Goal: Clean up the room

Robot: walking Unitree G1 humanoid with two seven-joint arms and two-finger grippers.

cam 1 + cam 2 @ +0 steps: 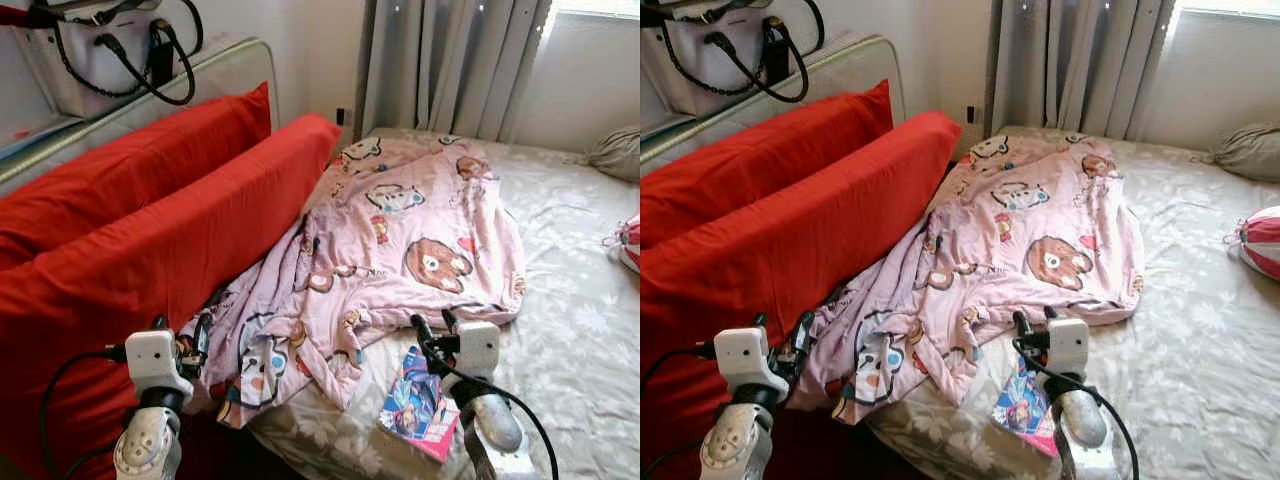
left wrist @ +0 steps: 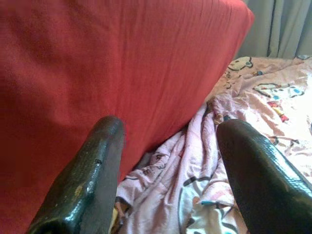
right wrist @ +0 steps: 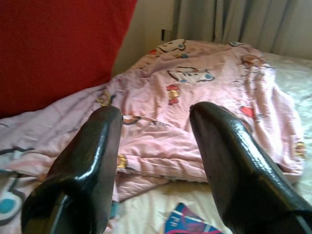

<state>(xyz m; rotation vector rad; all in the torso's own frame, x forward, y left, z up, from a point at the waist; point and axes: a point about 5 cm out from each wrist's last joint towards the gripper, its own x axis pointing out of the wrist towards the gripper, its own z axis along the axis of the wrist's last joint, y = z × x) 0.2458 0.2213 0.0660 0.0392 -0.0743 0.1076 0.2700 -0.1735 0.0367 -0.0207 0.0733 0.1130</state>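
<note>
A pink cartoon-print blanket lies crumpled across the bed, its near corner hanging over the bed's edge. A colourful book rests on the sheet by that edge, just clear of the blanket. My left gripper is open, low at the near left, at the blanket's hanging corner beside the big red cushions. My right gripper is open just above the book, pointing at the blanket's near hem. In the right wrist view the black fingers frame the blanket; the book's corner lies below.
Two long red cushions lean against the headboard on the left. A white bag with black straps sits above them. Grey curtains hang behind the bed. A grey pillow and a red-and-white striped item lie at the right edge.
</note>
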